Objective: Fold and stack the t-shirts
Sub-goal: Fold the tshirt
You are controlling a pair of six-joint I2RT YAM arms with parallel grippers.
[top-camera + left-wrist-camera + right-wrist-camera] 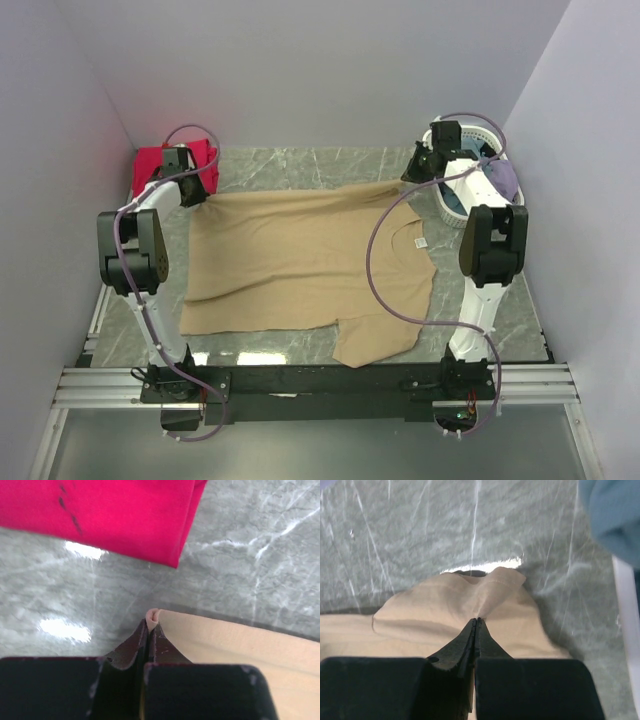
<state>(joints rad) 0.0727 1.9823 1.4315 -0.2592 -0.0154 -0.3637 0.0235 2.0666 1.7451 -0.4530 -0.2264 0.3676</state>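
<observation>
A tan t-shirt (300, 255) lies spread on the marble table, its white neck label at the right. My left gripper (193, 190) is shut on the shirt's far left corner; the left wrist view shows the pinched cloth tip (152, 615) between the jaws (149, 630). My right gripper (412, 172) is shut on the far right corner, and the tan cloth (485, 597) bunches at its tips (477, 622). A folded red-pink t-shirt (160, 162) lies at the far left corner of the table and also shows in the left wrist view (110, 515).
A white lattice basket (490, 135) with blue and purple clothes stands at the far right, close to my right arm; blue cloth (615, 515) shows in the right wrist view. Walls close in on the left, the back and the right.
</observation>
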